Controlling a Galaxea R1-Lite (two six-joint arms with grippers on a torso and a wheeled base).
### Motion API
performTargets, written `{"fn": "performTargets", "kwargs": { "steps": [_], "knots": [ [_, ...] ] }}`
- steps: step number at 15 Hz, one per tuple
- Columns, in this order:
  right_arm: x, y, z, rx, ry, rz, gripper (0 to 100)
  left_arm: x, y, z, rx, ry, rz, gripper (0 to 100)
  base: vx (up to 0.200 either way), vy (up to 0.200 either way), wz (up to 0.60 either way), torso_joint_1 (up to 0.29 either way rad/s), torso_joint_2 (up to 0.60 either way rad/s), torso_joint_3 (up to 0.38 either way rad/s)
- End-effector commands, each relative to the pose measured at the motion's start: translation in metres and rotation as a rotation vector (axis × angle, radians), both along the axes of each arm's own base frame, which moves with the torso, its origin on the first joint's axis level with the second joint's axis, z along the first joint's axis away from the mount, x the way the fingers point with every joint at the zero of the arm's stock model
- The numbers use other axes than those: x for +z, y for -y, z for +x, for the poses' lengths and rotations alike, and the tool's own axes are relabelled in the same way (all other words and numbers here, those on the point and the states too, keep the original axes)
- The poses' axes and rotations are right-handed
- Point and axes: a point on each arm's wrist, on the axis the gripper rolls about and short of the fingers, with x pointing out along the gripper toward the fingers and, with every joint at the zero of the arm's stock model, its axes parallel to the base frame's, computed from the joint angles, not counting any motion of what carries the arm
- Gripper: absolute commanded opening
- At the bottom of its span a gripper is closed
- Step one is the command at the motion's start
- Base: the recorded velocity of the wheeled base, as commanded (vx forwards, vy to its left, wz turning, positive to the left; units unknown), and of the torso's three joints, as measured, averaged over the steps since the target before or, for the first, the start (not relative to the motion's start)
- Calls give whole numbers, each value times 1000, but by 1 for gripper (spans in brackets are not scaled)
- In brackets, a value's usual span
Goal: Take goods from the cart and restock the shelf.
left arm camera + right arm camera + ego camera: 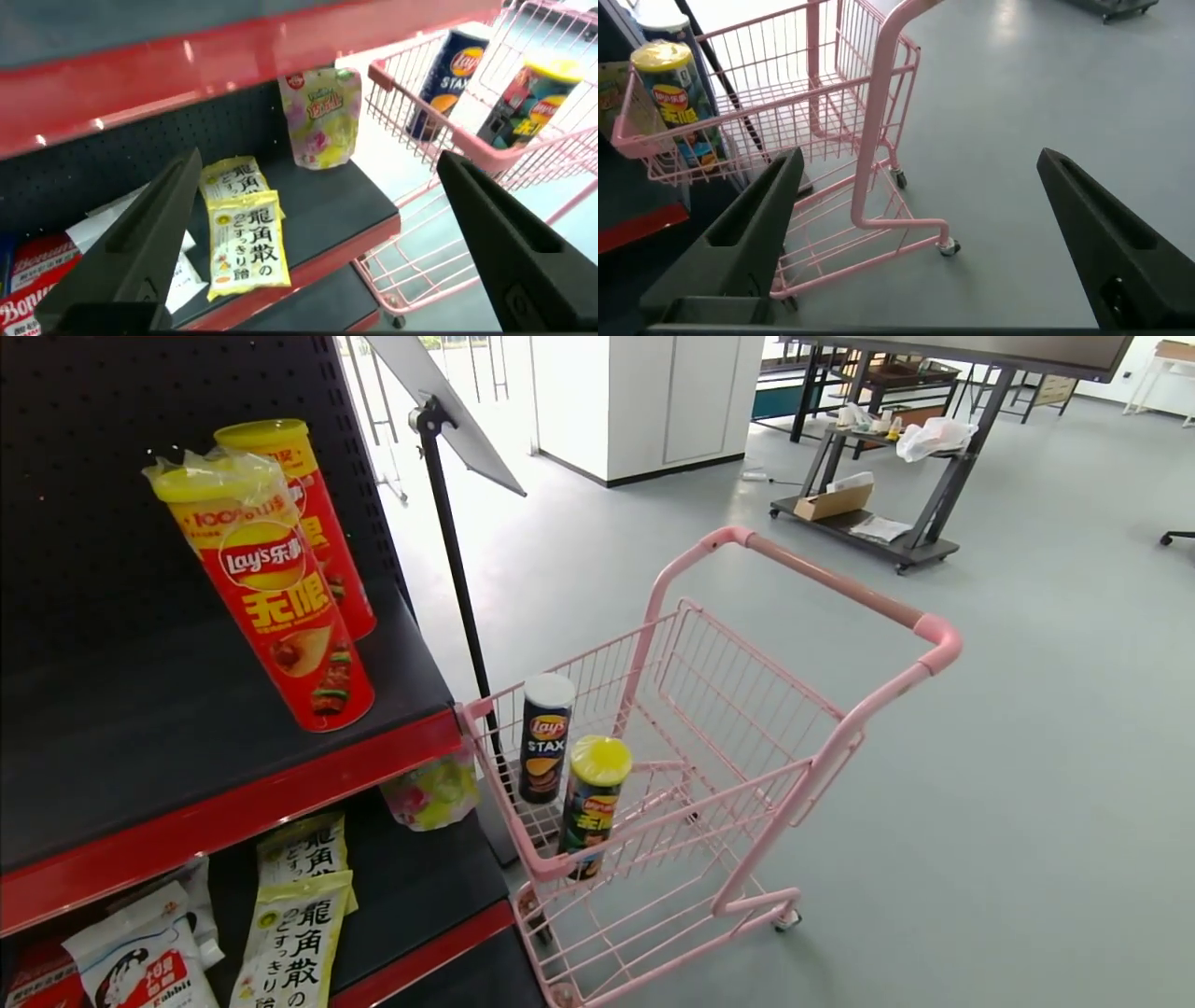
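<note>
Parked just beside the shelf end: pink cart. Upright in its basket, at the corner nearest the shelf: black can with white lid, and just beside it yellow-lid can. Both inside the cart, neither gripped.

On the upper shelf board: front red can, tall, crumpled plastic over its yellow lid; rear red can just behind. On the lower board: yellow-green packets lying flat, pastel bag upright at the board's end next to the cart, white-and-red bags toward the other end.

Left gripper: jaws spread wide, nothing between them, facing the lower board with packets and pastel bag ahead, cart corner off to one side.

Right gripper: jaws spread wide as well, empty, above grey floor, facing the cart's side.

Black sign stand upright between shelf and cart.
</note>
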Motion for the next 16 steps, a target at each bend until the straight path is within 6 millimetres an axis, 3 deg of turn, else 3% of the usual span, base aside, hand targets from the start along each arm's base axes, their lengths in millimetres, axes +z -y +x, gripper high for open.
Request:
{"fn": "performTargets", "kwargs": {
  "steps": [1, 11, 14, 15, 16],
  "knots": [
    [0, 0, 0, 0, 0, -2, 100, 0, 0, 0, 2, 0, 0, 100, 0, 0, 0, -212, 559, 330],
    [0, 0, 0, 1, 0, -9, 100, 0, 0, 0, 0, 0, 0, 100, 0, 0, 0, -176, 532, 351],
    [0, 0, 1, 4, -8, -11, 100, 0, 0, 0, 0, -2, 0, 100, 0, 0, 0, -53, 198, 145],
    [31, -1, -2, 92, 34, 7, 100, 0, 0, 0, 0, -2, 0, 100, 0, 0, 0, -12, 66, 41],
    [94, -3, 20, 184, -42, 117, 100, 0, 0, 0, 0, 0, 0, 100, 0, 0, 0, 0, 0, 0]
  ]
}}
